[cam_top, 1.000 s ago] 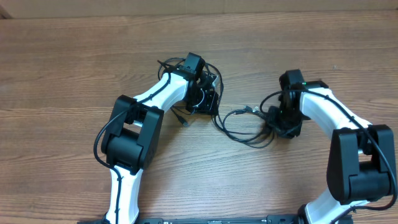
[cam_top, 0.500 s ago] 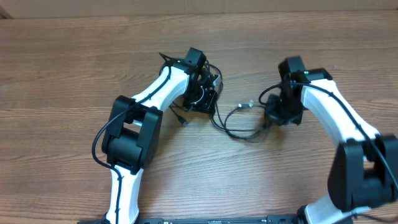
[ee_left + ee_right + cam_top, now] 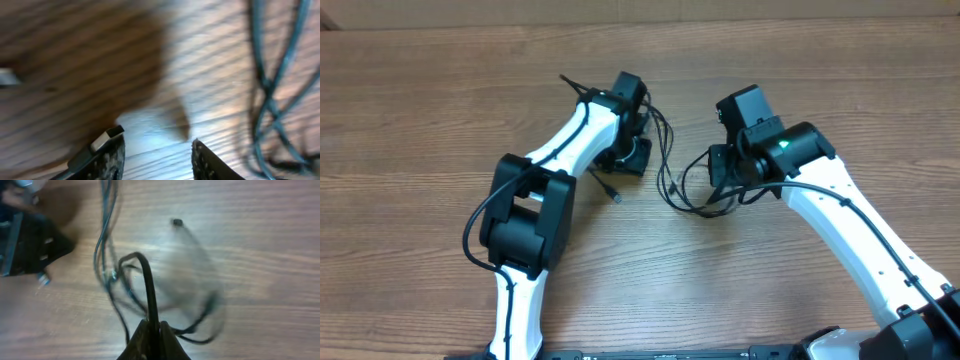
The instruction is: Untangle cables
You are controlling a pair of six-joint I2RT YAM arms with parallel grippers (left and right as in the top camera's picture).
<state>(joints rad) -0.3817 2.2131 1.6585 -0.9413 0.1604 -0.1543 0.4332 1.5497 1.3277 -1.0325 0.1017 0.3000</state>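
Right hand (image 3: 151,334) pinching cables (image 3: 148,282), left hand (image 3: 157,152) parted, brown wood-grain table (image 3: 420,120)

1. The right gripper (image 3: 724,172) swings in from the right side toward frame centre, pinching a cord.
2. The cables (image 3: 672,182) bunch tighter, their loop drawn up and left.
3. The left gripper (image 3: 628,155) edges toward upper left.
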